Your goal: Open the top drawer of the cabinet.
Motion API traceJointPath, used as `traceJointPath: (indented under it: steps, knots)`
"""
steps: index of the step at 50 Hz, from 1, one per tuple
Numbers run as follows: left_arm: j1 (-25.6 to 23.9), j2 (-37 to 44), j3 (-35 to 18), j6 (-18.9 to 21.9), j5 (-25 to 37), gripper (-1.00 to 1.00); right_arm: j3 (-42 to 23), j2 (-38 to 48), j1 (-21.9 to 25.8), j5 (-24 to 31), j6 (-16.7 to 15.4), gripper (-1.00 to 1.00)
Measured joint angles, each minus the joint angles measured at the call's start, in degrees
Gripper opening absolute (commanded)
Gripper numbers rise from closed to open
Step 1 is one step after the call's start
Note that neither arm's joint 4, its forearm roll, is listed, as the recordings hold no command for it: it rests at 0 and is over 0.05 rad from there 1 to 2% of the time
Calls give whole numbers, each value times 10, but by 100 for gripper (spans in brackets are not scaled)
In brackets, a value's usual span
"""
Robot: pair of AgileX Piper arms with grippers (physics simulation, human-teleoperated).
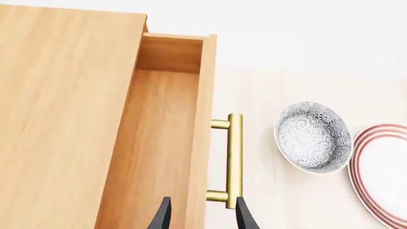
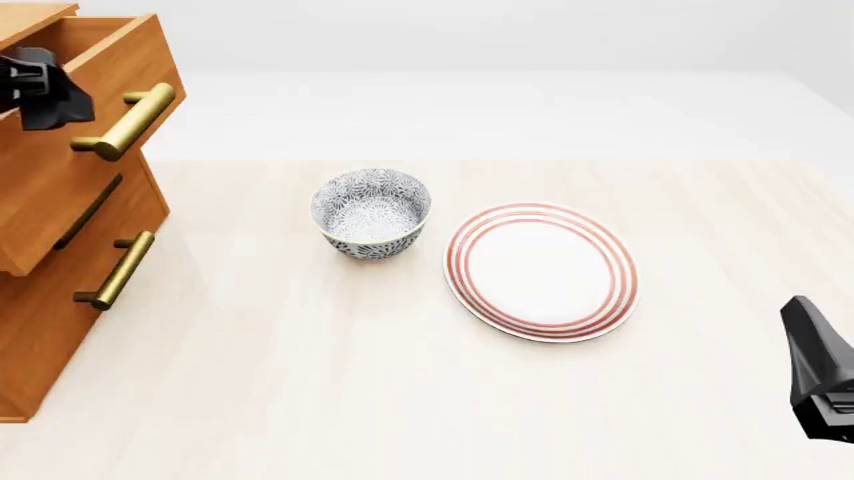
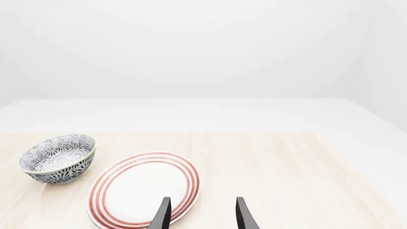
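left wrist view shows the orange-brown wooden top drawer [image 1: 159, 143] already slid well out of the tall wooden cabinet [image 1: 64, 105]; task looks essentially done. left gripper [image 1: 200, 214] fingers spread, empty, near its brass bar handle [image 1: 235, 160]. right gripper [image 3: 202, 214] spread, idle.

- Front view looked down over the counter [image 2: 400, 400] from above.
- Left wrist view sat close above the top drawer [image 1: 159, 143].
- All three shared the bowl [image 2: 372, 212] and plate [image 3: 143, 191].
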Motion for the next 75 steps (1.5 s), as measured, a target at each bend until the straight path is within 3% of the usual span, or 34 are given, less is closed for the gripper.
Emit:
traceJointPath:
  steps: [21, 75]
  knots:
    - [-8, 12, 13, 3, -14, 100, 0, 0, 0, 0, 0, 100]
    - [-115, 38, 2, -12, -16, 100, 0, -1, 0, 1, 0, 100]
